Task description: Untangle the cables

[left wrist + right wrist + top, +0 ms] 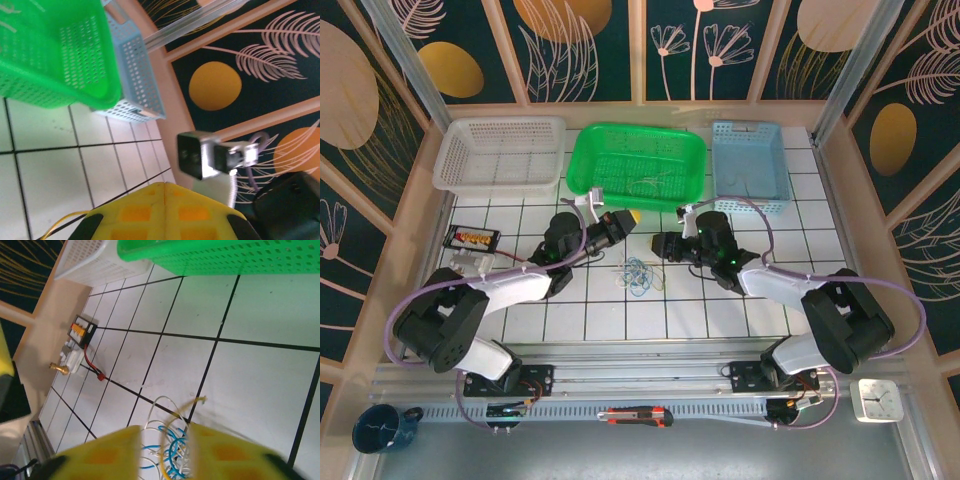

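Table top [720, 315]: white tiles, smooth, faint sheen, dark grout lines; green basket [582, 165], white basket [495, 184], blue basket [752, 206]: perforated moulded plastic, the green one glossiest; cables [638, 275]: thin, smooth plastic sheathing in blue, tan-yellow, pale grey; right gripper [166, 452] and left gripper [163, 192]: yellow fingers, matt plastic, faces moulded with shallow recessed pockets; arm shells [510, 285]: white glossy plastic, joints black and matt; rail [640, 372] at near edge: bare metal, dull brushed look; small connector [60, 369]: brass-coloured metal tip on white plastic body; wall frames [638, 50]: pale, wood-look, matt.
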